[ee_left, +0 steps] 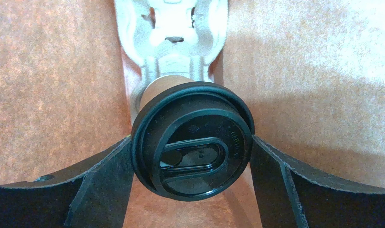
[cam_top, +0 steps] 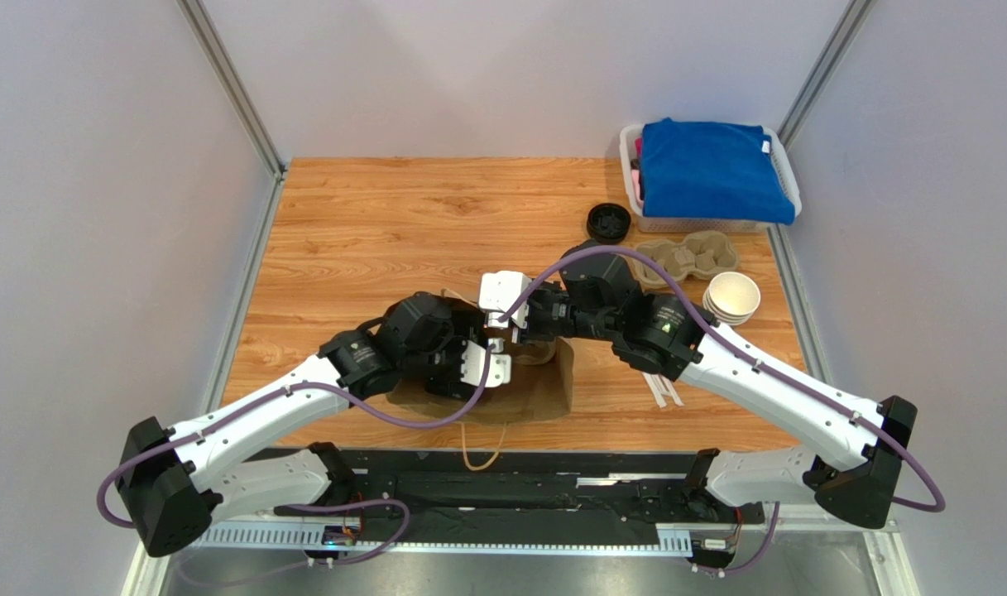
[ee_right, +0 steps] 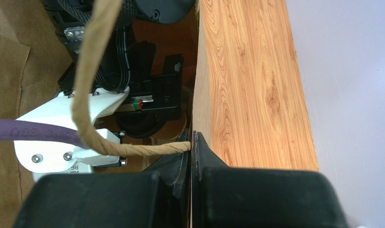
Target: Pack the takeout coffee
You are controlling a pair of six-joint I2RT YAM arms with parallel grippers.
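Left gripper (ee_left: pixel 191 145) clamps takeout coffee (ee_left: pixel 193 159) | right gripper (ee_right: pixel 192 145) pinches bag (cam_top: pixel 545 388) | wooden table (cam_top: pixel 384 224), grey walls (cam_top: pixel 98 186)

The coffee cup (ee_left: pixel 161 88) is brown, and its lid (ee_left: pixel 193 141) is shiny black. The paper bag (cam_top: pixel 543 391) is brown. The surface (cam_top: pixel 384 224) is orange-brown wood with wavy lines. The cloth (cam_top: pixel 713 168) is blue.
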